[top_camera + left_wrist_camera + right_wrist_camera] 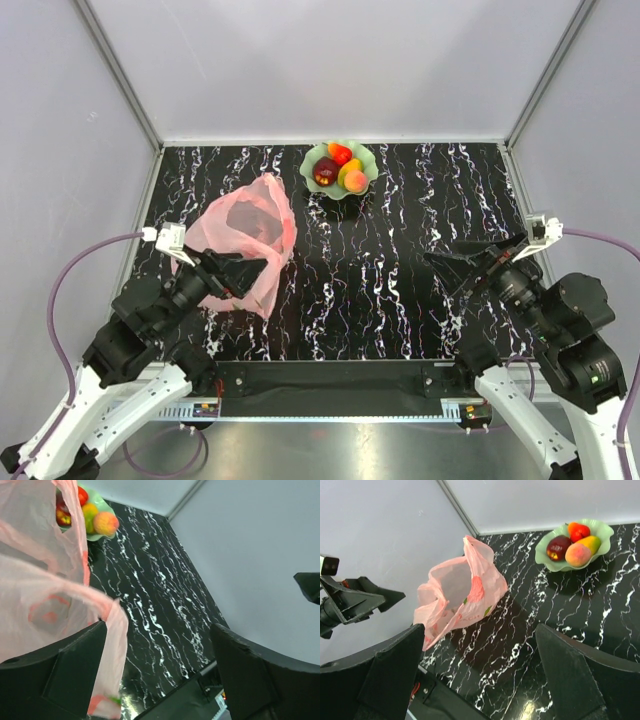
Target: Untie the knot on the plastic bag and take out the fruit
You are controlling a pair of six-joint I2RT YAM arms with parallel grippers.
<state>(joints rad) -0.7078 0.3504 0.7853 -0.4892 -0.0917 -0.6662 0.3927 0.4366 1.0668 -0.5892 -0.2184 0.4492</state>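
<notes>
Pink bag beside spread jaws, fruit in dish

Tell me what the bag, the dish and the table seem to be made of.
Bag: thin plastic film, translucent pink; it crinkles and light passes through it.
Dish: pale green, glossy, with a scalloped rim; glazed ceramic, glass or plastic, I cannot tell which.
Table: shiny black with white veins; it looks like marble, perhaps only a printed laminate.

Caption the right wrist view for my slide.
Open-mouthed pink plastic bag on the black table, fruit in the green dish, framed by spread fingers.
</notes>
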